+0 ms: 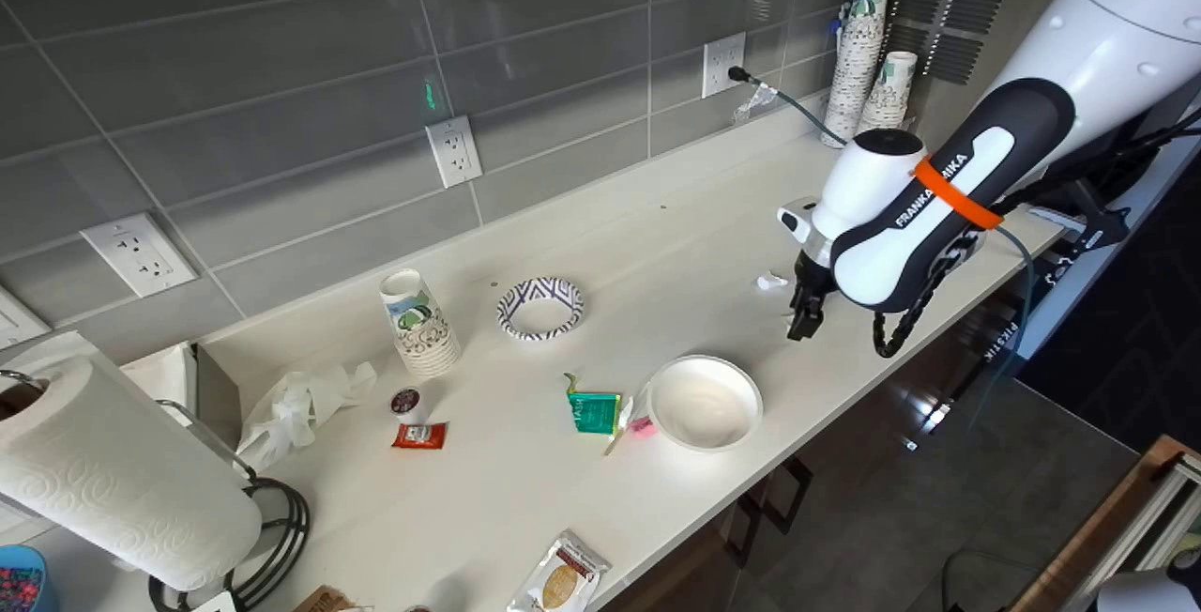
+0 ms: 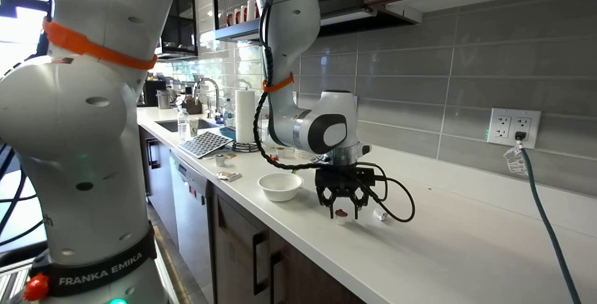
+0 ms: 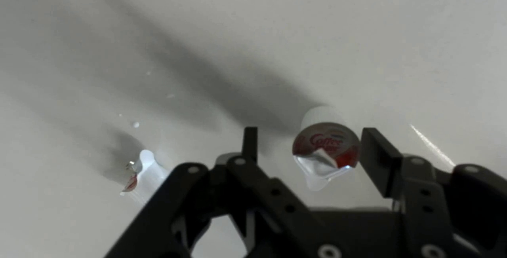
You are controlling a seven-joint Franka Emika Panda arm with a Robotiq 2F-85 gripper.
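1. Creamer cup upright on the table, showing between the fingers in the wrist view. Jaws apart, nothing gripped; whether the nearer finger touches the cup, can't tell.
2. Cup off-centre, just beside that nearer finger. Closing from here could shove or topple it, one side likely meeting it first.
3. Foil lid on the cup looks creased or lifted near its tab; seal uncertain. A hard squeeze might buckle the wall and, if open, spill any contents.
4. Fingertips low around the cup. Going deeper risks jamming them on the table; gripping only at the rim risks a slip.
5. Tipped creamer near the cup, past the farther finger. Sideways drift, or the drooping black cable, might knock it.
6. White bowl near the cup; a low swing that way could clip it.
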